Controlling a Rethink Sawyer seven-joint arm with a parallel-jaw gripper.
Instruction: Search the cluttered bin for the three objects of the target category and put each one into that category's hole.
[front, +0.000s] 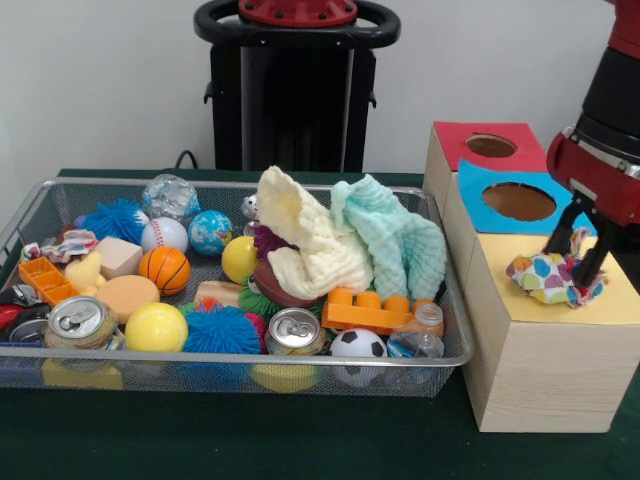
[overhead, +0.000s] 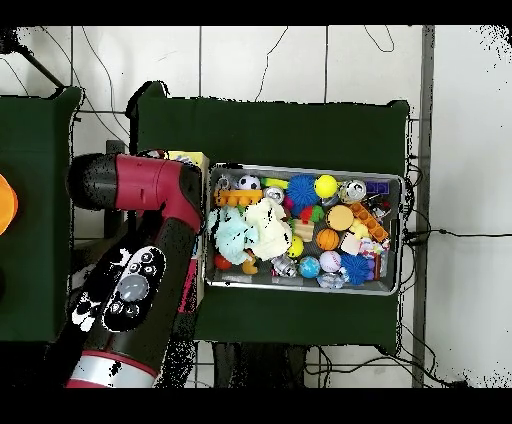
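Spotted cloth (front: 553, 277) at tool (front: 572, 257)

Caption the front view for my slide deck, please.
Sawyer gripper pressing a colourful cloth onto the wooden box's yellow top, beside a cluttered mesh bin.

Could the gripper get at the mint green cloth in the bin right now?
Probably not at once: the gripper is over the wooden box, shut on the patterned cloth. The mint green cloth itself lies uncovered on top.

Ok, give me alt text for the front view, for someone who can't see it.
A red and black gripper pinches a spotted cloth on the yellow top of a wooden box with red and blue holes behind. Left of it, a wire bin holds balls, cans, cloths and blocks.
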